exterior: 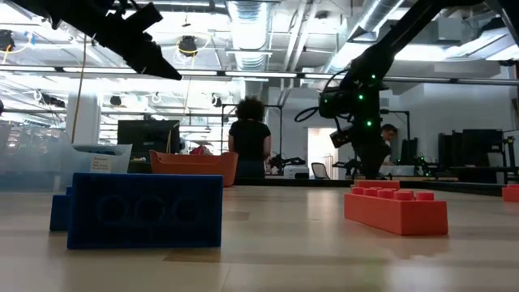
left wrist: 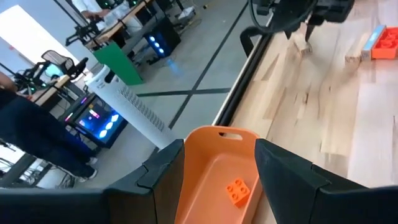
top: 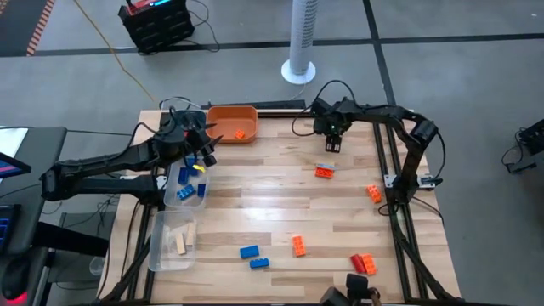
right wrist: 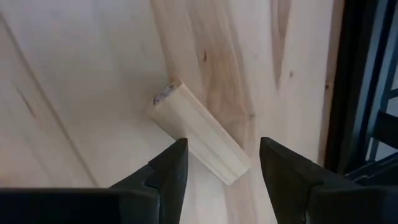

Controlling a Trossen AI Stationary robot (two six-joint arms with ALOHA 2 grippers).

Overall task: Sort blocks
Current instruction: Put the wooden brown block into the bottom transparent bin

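My right gripper (top: pixel 333 143) hovers near the table's far edge, open, pointing down. Its fingers stand on either side of a pale wooden block (right wrist: pixel 199 134) that lies flat on the table, without touching it. My left gripper (top: pixel 202 146) is open and empty, above the table's far left part between the clear tray of blue blocks (top: pixel 187 189) and the orange tray (top: pixel 231 119). One orange block (left wrist: pixel 238 191) lies in the orange tray. Loose blocks rest on the table: orange ones (top: pixel 324 172) (top: pixel 374 193) (top: pixel 298 246), a red and orange pair (top: pixel 364 263), two blue ones (top: pixel 253 257).
A second clear tray (top: pixel 172 240) at the near left holds wooden blocks. A dark frame (top: pixel 399 187) runs along the table's right edge. In the low view a blue block (exterior: pixel 146 209) and an orange block (exterior: pixel 397 209) lie close by, and a person (exterior: pixel 250 138) stands in the room behind.
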